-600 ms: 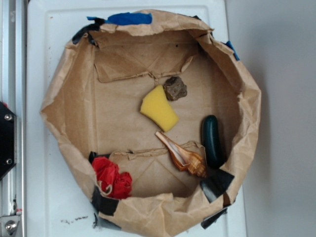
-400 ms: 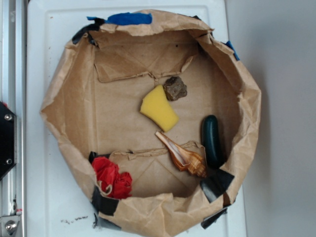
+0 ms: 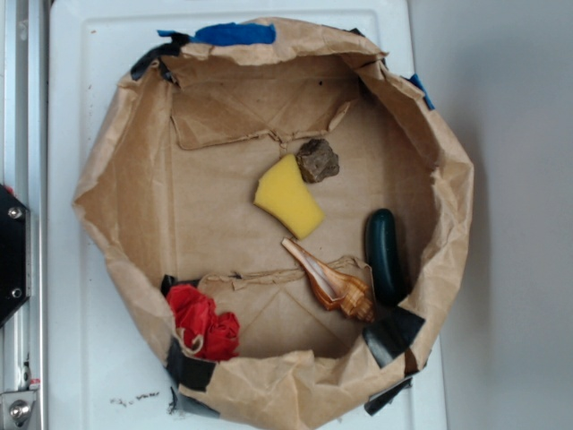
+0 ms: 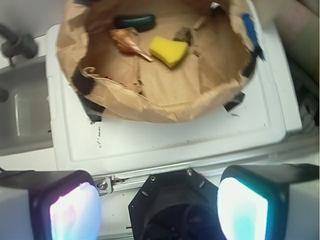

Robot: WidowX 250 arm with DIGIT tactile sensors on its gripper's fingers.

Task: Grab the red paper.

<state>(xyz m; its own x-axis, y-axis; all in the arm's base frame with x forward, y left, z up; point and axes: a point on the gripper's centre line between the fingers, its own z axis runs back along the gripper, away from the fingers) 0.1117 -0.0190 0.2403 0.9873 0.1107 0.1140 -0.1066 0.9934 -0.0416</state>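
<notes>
A white table (image 3: 81, 179) fills most of the exterior view, and on it sits a wide brown paper bag (image 3: 125, 179) with its walls rolled down into a rough ring, patched with black tape (image 3: 391, 333) at 5 and 7 o'clock and blue tape (image 3: 235, 34) at 12 o'clock. My gripper (image 4: 159, 212) hangs off the table's edge, well apart from the bag; in the wrist view my two fingers (image 4: 75, 210) stand wide apart with nothing between them, so my hand is released and empty.

Inside the bag, going down in size: a yellow sponge (image 3: 287, 196) lies near the centre, just toward 12 o'clock. A brown spiral seashell (image 3: 331, 285) lies at about 5 o'clock from the sponge. A dark green oblong piece (image 3: 385, 253) rests against the wall at 4 o'clock, just beside the shell. The red paper (image 3: 202, 323) is tucked at 7 o'clock, against the bag's lower wall and the black tape there, with a tan string looped at its lower edge. It is hidden from the wrist view behind the near wall. A small brown rock (image 3: 317, 160) touches the sponge's upper right corner.
</notes>
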